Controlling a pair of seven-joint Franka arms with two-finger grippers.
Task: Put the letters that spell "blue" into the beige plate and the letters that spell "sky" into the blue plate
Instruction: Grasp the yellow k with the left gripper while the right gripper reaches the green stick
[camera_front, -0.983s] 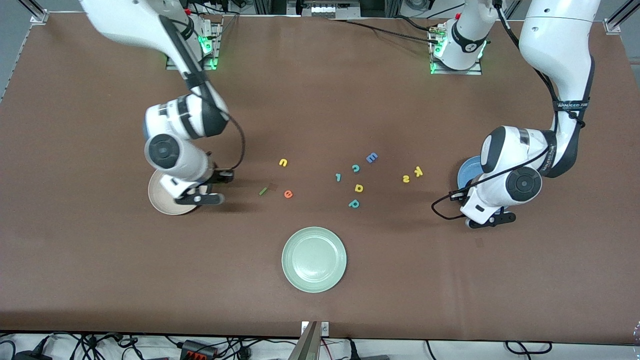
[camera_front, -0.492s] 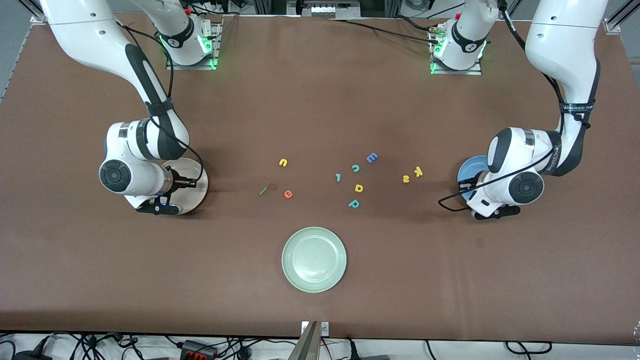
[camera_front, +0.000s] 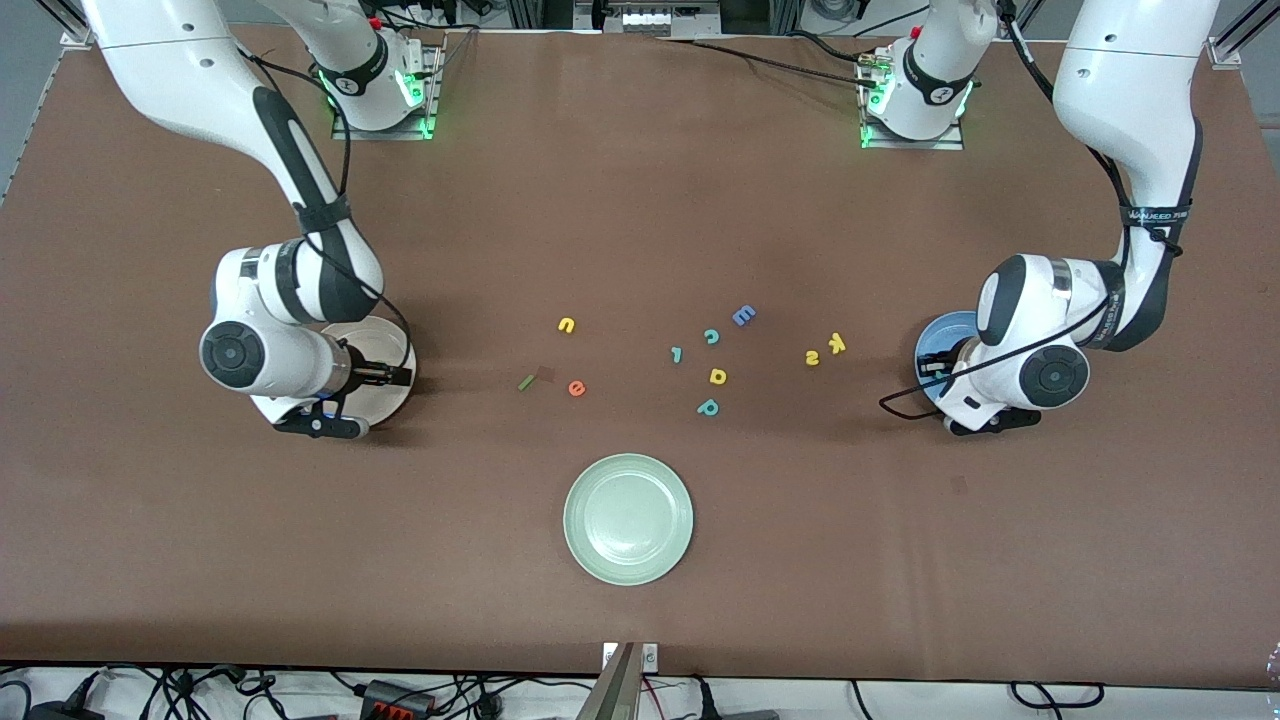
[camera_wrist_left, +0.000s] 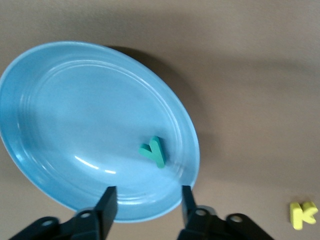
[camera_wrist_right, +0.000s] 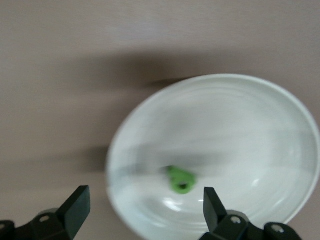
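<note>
Lying in the blue plate (camera_wrist_left: 60, 125), the teal y (camera_wrist_left: 153, 151) is tilted, stem toward the rim — left gripper (camera_wrist_left: 145, 205) spread above, having just let go. Right gripper (camera_wrist_right: 145, 210), newly wide open, hangs over the beige plate (camera_wrist_right: 240, 105) holding the green b (camera_wrist_right: 180, 181)

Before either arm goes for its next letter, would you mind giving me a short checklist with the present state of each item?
1. Left end effector open and empty over the blue plate: ok.
2. Teal y lying in the blue plate: ok.
3. Right end effector open and empty over the beige plate: ok.
4. Green letter lying in the beige plate: ok; its shape cannot be told.
5. Yellow s and k in the blue plate: not ok, on the table.
6. u, l, e in the beige plate: not ok.
</note>
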